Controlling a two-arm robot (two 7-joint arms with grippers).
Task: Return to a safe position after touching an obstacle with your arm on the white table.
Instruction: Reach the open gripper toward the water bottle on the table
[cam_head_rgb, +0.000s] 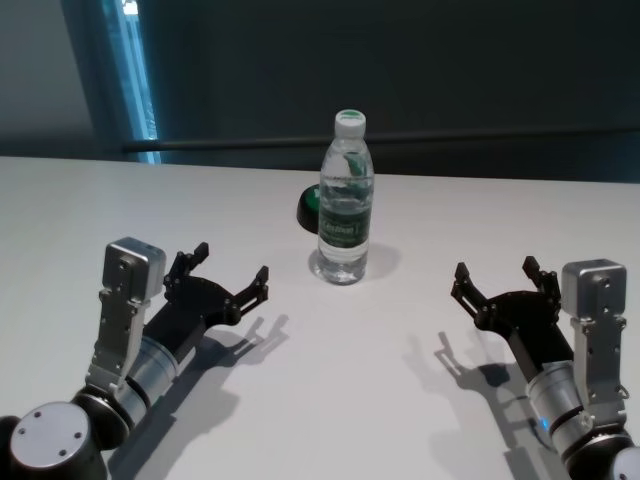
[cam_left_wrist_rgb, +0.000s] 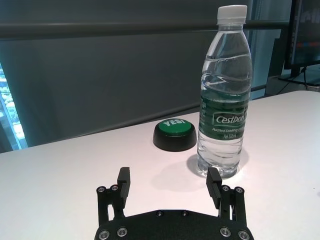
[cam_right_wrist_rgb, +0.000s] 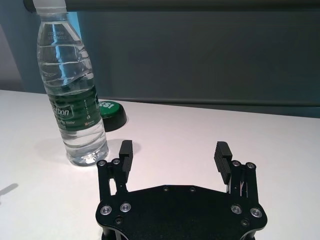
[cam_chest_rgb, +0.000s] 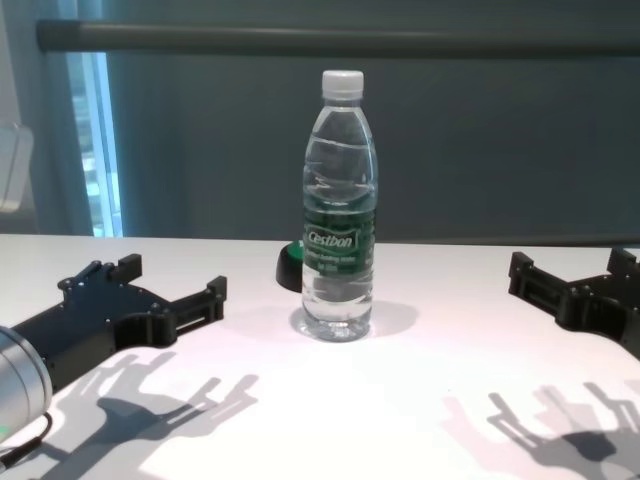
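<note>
Standing upright at the centre of the head view, the water bottle (cam_head_rgb: 345, 200) rests on the white tabletop (cam_head_rgb: 400, 400), touching neither arm. The left gripper (cam_head_rgb: 232, 268) at lower left and the right gripper (cam_head_rgb: 495, 274) at lower right both hold their fingers wide apart, gripping nothing. Only the left wrist view shows the whole word "YES!" on the green button (cam_left_wrist_rgb: 174, 134) behind the bottle; the chest view mostly hides it.
</note>
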